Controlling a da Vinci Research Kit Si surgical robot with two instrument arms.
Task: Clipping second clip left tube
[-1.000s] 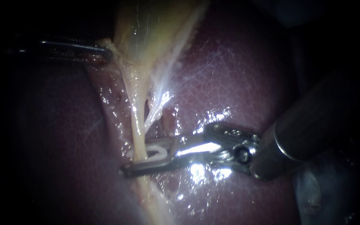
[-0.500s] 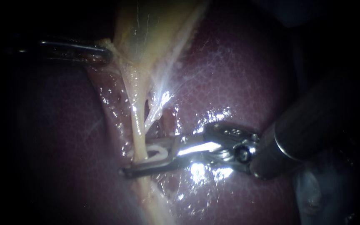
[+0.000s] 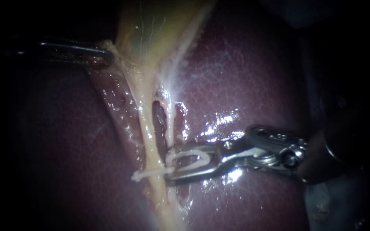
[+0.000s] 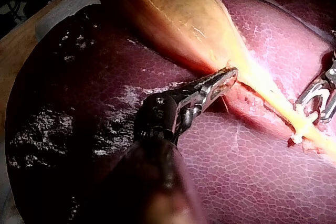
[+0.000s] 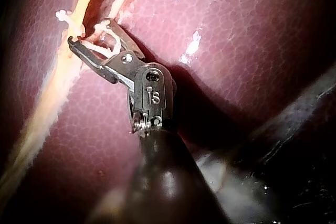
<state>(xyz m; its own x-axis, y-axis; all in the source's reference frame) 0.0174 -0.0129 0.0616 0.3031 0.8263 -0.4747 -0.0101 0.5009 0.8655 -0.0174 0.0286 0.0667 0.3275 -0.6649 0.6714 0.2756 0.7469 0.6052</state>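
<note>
Endoscope view: the left instrument (image 3: 105, 53) comes in along the dark upper left, its jaws closed on the edge of the gallbladder (image 3: 150, 30). Below that, the yellow left tube (image 3: 147, 128) runs down over the liver (image 3: 245, 85), with a thinner, paler tube (image 3: 170, 124) just beside it. A white clip (image 3: 140, 175) crosses the left tube low down. The right instrument (image 3: 171, 164) lies just beside it, jaws apart, with a white loop (image 3: 193, 153) in the gap. I cannot tell whether that loop joins the clip.

Left wrist view: the pinch on the gallbladder's narrowing end is plain. The clip sits on the tube well ahead, the right instrument's spread jaws next to it.

Right wrist view: the shaft hides the liver behind it. The clip's end pokes out past the far side of the tube, ahead of the open jaws.
</note>
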